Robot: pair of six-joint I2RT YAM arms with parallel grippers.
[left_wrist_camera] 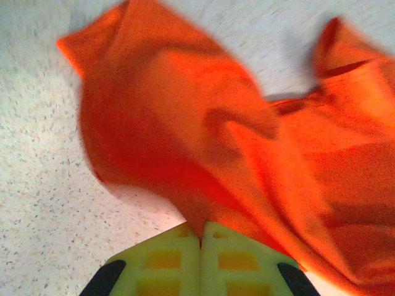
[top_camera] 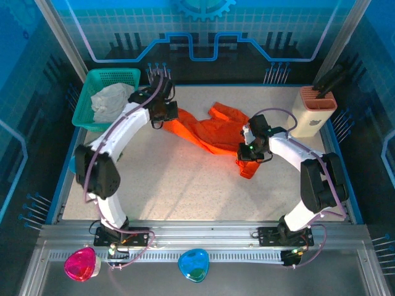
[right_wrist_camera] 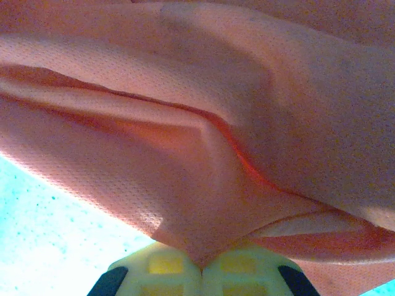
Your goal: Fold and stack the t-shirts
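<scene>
Left fingers [left_wrist_camera: 163, 262] and right fingers [right_wrist_camera: 163, 266] clamp the orange t-shirt [top_camera: 207, 132]; whitish-grey t-shirt [top_camera: 111, 98] lies in teal basket [top_camera: 86, 92].

T-shirts: you have two, one orange t-shirt [top_camera: 207, 132], one whitish-grey t-shirt [top_camera: 108, 102].
Baskets: you have one teal basket [top_camera: 114, 77].
Arms: you have two, left arm [top_camera: 120, 135] and right arm [top_camera: 293, 151].

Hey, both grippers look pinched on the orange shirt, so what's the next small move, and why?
Probably draw the two arms gently apart to pull the cloth taut. The left gripper and right gripper are each shut on a pinch of the orange t-shirt, which is bunched and creased between them, so it likely needs spreading before any fold.
</scene>
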